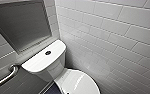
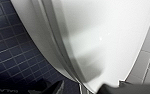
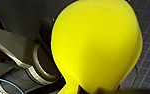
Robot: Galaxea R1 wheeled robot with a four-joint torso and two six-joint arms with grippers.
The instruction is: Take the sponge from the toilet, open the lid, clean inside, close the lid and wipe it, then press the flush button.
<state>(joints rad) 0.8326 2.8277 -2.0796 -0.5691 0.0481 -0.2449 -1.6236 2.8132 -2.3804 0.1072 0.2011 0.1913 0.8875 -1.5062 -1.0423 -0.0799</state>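
The white toilet (image 1: 47,65) stands against the tiled wall, and the dark round flush button (image 1: 48,52) sits in the middle of its tank top. The glossy oval lid (image 1: 77,82) is down over the bowl. In the left wrist view the lid (image 2: 101,37) looms large and close, and my left gripper (image 2: 84,89) hangs open at its rim with nothing between its dark fingers (image 2: 54,87). The bright yellow sponge (image 3: 96,42) bulges in the right wrist view, pinched at its narrow end by my right gripper (image 3: 91,90), which is shut on it.
A metal grab bar (image 1: 6,77) runs along the wall left of the tank. A dark framed panel (image 1: 21,23) hangs above the tank. White wall tiles (image 1: 116,37) close in on the right. Dark blue floor tiles (image 2: 8,50) lie beside the bowl.
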